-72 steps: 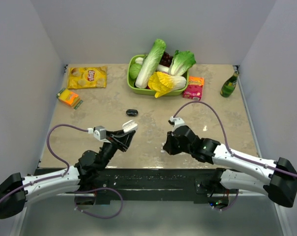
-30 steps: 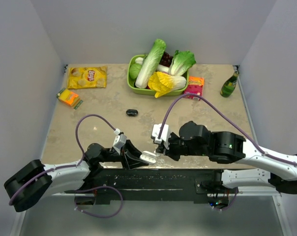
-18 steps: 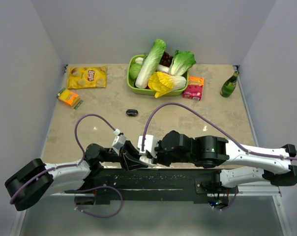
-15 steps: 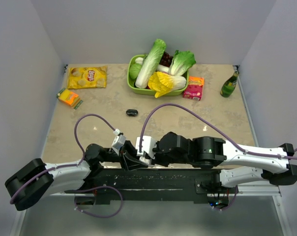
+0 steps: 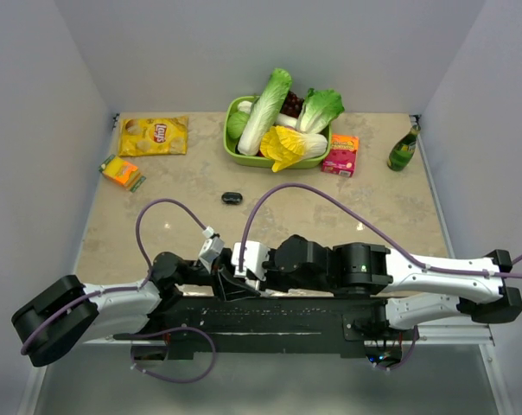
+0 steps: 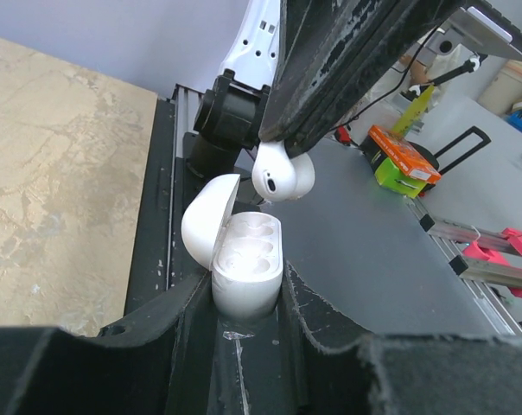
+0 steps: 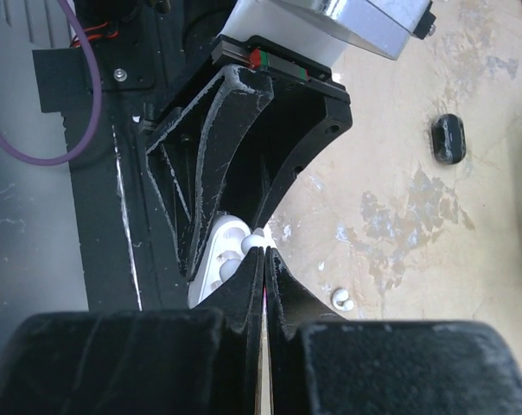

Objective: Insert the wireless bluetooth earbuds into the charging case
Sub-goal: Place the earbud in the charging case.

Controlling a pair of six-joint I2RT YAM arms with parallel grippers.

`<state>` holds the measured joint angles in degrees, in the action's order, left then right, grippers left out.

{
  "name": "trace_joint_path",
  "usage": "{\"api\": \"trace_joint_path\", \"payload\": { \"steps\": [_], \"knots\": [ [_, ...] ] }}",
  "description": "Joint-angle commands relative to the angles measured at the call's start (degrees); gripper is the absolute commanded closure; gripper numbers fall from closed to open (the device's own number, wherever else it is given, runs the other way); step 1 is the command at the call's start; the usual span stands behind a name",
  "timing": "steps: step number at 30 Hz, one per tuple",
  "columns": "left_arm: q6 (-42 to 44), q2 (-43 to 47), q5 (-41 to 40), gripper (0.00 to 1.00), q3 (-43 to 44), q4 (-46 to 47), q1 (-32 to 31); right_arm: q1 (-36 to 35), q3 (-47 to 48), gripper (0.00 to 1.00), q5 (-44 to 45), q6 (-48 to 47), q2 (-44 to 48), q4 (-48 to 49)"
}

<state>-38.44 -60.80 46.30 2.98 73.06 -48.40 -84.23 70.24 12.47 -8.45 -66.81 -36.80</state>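
Note:
My left gripper (image 6: 246, 292) is shut on the white charging case (image 6: 244, 270) and holds it upright over the black near rail, lid open, both sockets empty. My right gripper (image 6: 283, 145) is shut on a white earbud (image 6: 283, 173), which hangs just above the case's far socket without touching it. In the right wrist view the shut fingertips (image 7: 266, 252) pinch the earbud (image 7: 253, 243) over the case (image 7: 210, 260). A second earbud (image 7: 341, 299) lies loose on the table beside them. In the top view the two grippers (image 5: 237, 278) meet at the near edge, and the case is mostly hidden.
A small black oval object (image 5: 232, 198) lies mid-table. At the back stand a green tub (image 5: 244, 160) of vegetables, a yellow chip bag (image 5: 154, 136), a red box (image 5: 340, 155), a green bottle (image 5: 404, 149) and an orange-green pack (image 5: 121, 171).
My right gripper has swung left along the near edge with the earbud until it is over the case. My left gripper has moved to the near edge with the open case.

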Motion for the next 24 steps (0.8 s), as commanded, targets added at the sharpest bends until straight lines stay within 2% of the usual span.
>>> {"api": "trace_joint_path", "payload": {
  "steps": [1,24],
  "knots": [
    [-0.8,0.2,1.0,1.0,0.7,6.8,0.0,-0.9,1.0,1.0,1.2,-1.4,-0.6,2.6],
    [-1.3,-0.1,1.2,1.0,0.9,7.5,-0.4,-2.9,-4.1,1.0,5.1,-0.8,-0.7,4.3]
  ]
}}
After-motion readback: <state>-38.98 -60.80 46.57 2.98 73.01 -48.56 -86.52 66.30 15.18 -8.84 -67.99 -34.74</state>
